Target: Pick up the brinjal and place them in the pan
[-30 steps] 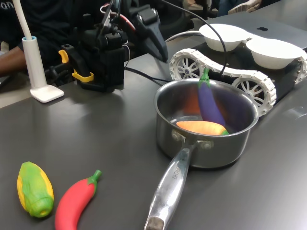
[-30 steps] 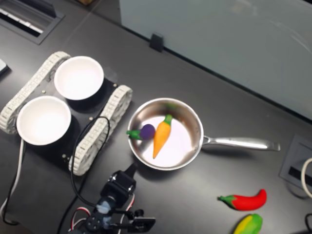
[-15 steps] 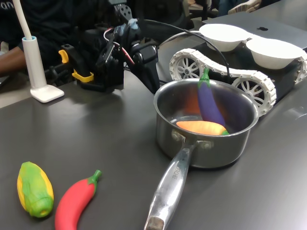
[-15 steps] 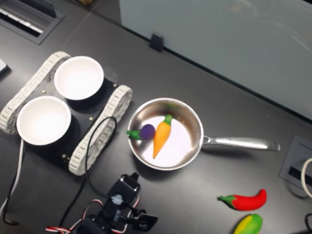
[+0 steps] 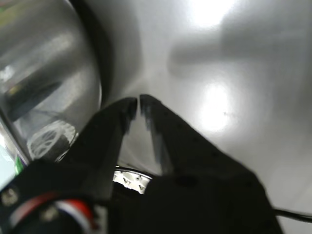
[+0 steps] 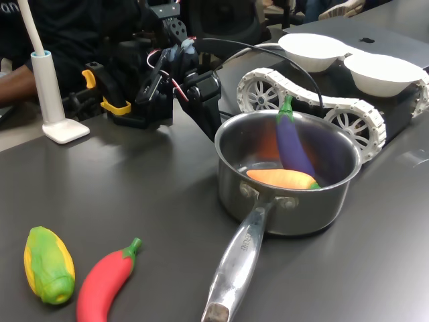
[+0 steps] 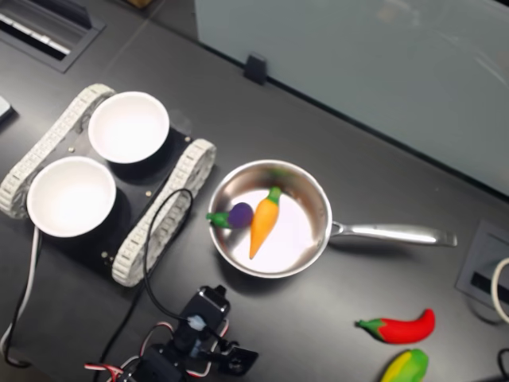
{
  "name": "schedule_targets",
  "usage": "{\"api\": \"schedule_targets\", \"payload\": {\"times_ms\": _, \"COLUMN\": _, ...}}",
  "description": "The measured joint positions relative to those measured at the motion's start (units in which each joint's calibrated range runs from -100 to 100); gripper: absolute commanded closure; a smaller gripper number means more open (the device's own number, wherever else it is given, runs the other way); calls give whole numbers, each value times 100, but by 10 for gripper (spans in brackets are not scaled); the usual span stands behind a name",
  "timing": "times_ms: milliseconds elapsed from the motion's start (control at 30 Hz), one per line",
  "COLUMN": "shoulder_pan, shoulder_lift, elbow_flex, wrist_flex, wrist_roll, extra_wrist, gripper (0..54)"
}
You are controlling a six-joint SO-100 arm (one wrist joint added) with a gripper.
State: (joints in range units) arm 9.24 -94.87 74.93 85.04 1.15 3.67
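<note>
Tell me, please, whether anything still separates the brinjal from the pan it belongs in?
Nothing visible does: the brinjal already lies inside the pan, leaning on its wall beside an orange carrot. The gripper sits outside the pan, holding nothing.

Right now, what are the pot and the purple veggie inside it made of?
The pan looks like polished steel: its wall is mirror-bright and reflects the tracked wheel beside it, and its long handle is riveted on. The brinjal leaning inside looks like smooth plastic or rubber, probably a toy: an even purple with a soft sheen and a flat green cap. Which of the two it is, the pictures leave open.
</note>
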Motion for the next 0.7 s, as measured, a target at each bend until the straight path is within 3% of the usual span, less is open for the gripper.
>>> {"api": "schedule_targets", "payload": {"times_ms": 700, "shoulder_pan": 0, "shoulder_lift": 0, "elbow_flex": 0, "wrist_flex": 0, "wrist_roll": 20, "extra_wrist": 0, "gripper": 534}}
